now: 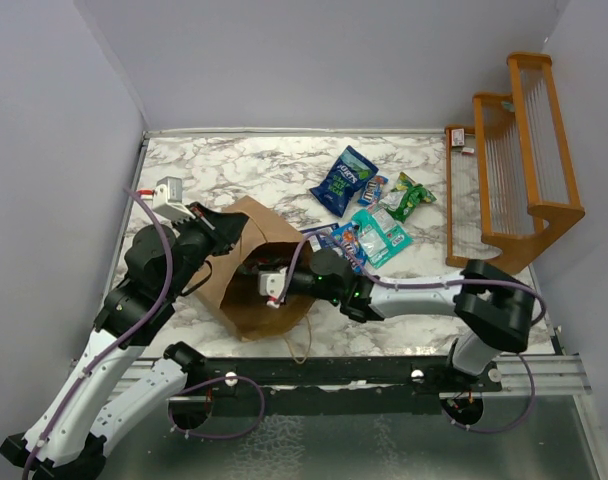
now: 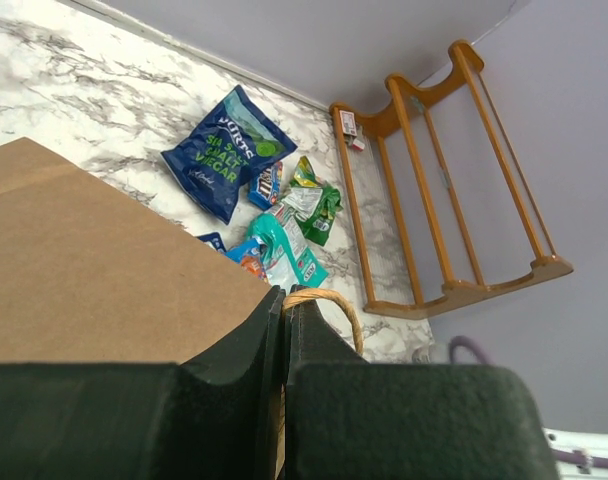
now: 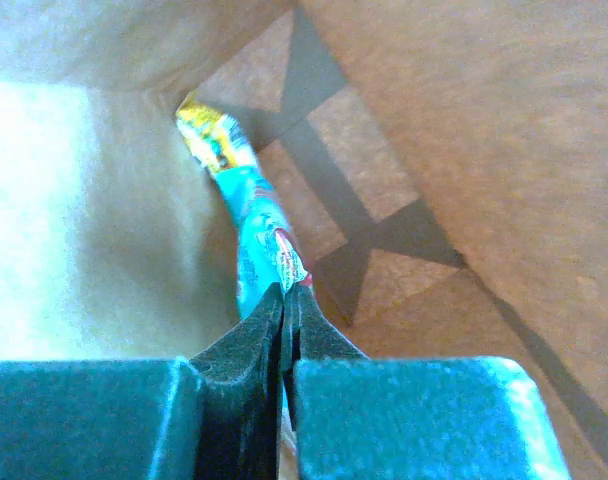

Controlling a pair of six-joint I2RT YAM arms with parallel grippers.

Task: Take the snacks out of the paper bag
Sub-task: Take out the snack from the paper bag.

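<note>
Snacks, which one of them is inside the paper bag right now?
The teal-and-yellow packet, pinched by the right gripper inside the bag. The other packets all lie out on the table, beside the rack.

Your left arm (image 1: 144, 270): elbow bent, wrist angled inward; left gripper (image 2: 284, 305) jaws pinched together on the paper bag (image 2: 84, 260) handle. Your right arm (image 1: 434, 295): stretched low to its left; right gripper (image 3: 287, 290) jaws clamped on a snack packet (image 3: 252, 205).

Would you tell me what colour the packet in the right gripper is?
The packet is teal with a yellow end, clearest in the right wrist view.
</note>
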